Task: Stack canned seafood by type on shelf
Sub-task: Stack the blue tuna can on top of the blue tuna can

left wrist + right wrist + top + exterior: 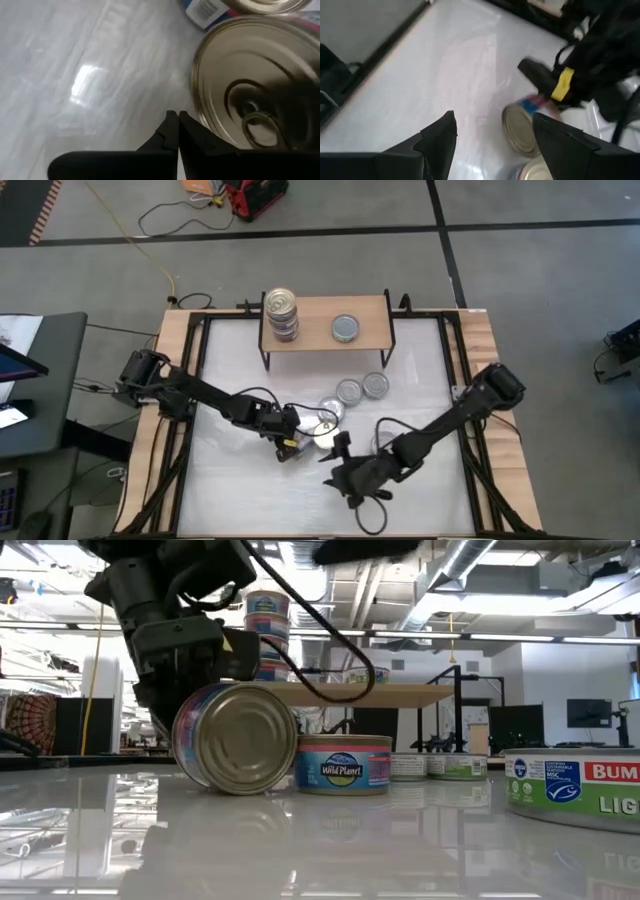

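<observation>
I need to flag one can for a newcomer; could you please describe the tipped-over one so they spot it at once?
Start at the shelf, then come forward over the white table to the left gripper. The tipped can there stands on edge, its gold end facing sideways; neighbouring cans lie flat.

You see shelf point(325, 322) at table's point(250, 500) 12 o'clock edge. On shelf: stack of cans point(282, 314) at its 9 o'clock end, single can point(346, 328) just past centre toward 3 o'clock. Two cans point(362, 388) side by side on table just at shelf's 6 o'clock. Tipped can point(237, 737) on its side near table centre, upright can point(342, 763) touching it. Left gripper point(287, 438) at tipped can's 9 o'clock; right gripper point(338, 448) at its 4 o'clock.
</observation>
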Available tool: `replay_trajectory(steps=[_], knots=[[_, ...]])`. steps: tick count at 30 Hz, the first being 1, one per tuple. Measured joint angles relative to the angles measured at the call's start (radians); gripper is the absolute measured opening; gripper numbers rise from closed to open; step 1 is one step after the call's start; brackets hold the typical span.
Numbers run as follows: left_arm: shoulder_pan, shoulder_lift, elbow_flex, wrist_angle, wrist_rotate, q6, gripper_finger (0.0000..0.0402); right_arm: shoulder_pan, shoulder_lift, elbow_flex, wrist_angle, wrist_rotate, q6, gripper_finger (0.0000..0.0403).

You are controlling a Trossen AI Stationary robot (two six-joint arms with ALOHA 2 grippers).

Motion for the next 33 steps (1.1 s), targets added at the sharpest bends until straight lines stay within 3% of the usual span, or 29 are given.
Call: replay_trajectory(steps=[6, 12, 17, 25, 33], knots=[[-0.001, -0.028, 0.0, -0.035, -0.036, 0.024, 0.0001, -0.036, 0.05, -0.001, -0.005, -0.02, 0.029, 0.0291], [-0.007, -0.183, 0.002, -0.115, -0.212, 0.035, 0.0, -0.034, 0.018, -0.001, -0.003, -0.019, 0.044, 0.0291], [-0.027, -0.322, 0.002, -0.112, -0.254, 0.031, 0.0012, -0.034, -0.015, -0.001, -0.056, -0.016, 0.06, 0.0291], [-0.184, -0.367, 0.005, 0.081, -0.287, 0.065, 0.0118, -0.024, -0.166, -0.001, -0.33, 0.014, 0.138, 0.0291], [-0.268, -0.243, 0.073, 0.026, -0.361, 0.078, 0.0232, 0.038, -0.327, -0.001, -0.396, 0.126, 0.185, 0.0291]])
